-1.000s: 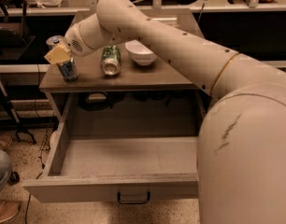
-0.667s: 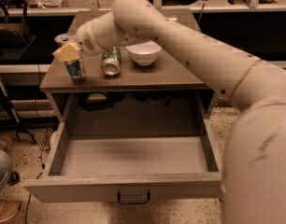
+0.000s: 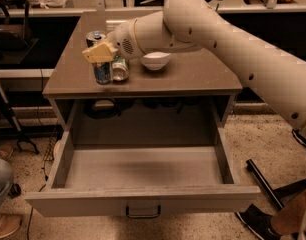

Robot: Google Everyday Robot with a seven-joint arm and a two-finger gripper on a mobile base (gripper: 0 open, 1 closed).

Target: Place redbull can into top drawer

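The slim silver-and-blue redbull can [image 3: 102, 74] is held above the front left of the brown worktop [image 3: 193, 79]. The yellow-tipped tool [image 3: 99, 54] is shut around its upper part; it is holding on. Best to keep gripping firmly and lift straight up past the green can [image 3: 120, 70] just beside it. Then go over the front edge into the open wide grey top drawer [image 3: 143, 199].
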